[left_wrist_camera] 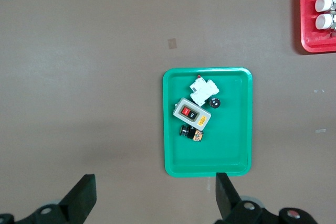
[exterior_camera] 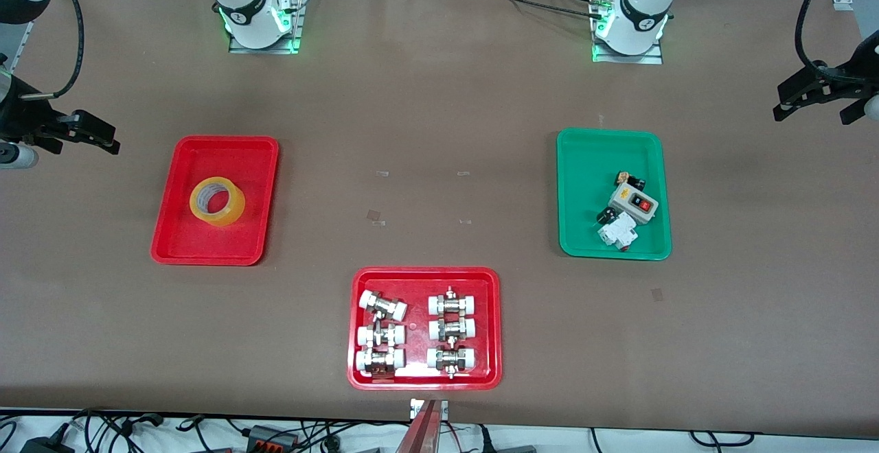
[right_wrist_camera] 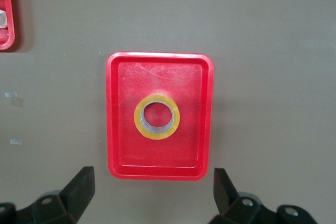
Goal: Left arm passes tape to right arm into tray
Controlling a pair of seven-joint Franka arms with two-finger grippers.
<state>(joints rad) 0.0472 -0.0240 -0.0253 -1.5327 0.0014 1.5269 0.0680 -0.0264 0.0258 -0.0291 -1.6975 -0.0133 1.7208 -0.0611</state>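
1. The roll of translucent yellow packing tape with a white inner core [exterior_camera: 217,201] is lying flat inside the plain red plastic rectangular tray [exterior_camera: 180,237], well below the black two-finger right gripper [exterior_camera: 86,134]. Judging from this, the hand-over and the drop appear to be done, and little seems to be left.
2. The right gripper is hanging at the right arm's end of the brown worktop [exterior_camera: 439,110], off the tray's edge. In the right wrist view its fingers [right_wrist_camera: 79,190] are standing wide apart, holding nothing, with the tape [right_wrist_camera: 156,116] and tray [right_wrist_camera: 118,169] between and below them.
3. The black left gripper [exterior_camera: 817,99] is waiting at the left arm's end of the worktop. In the left wrist view its fingers [left_wrist_camera: 81,198] are also spread and empty, with the green plastic tray [left_wrist_camera: 210,161] of small electrical switch parts [left_wrist_camera: 192,115] beneath.
4. The wider red tray with white-capped metal fittings [exterior_camera: 426,329] is lying apart from both grippers, toward the front camera.
5. Both arms are being cut off by the front view's edges, so their wrists are hard to make out. The small switch parts are too small to identify exactly.
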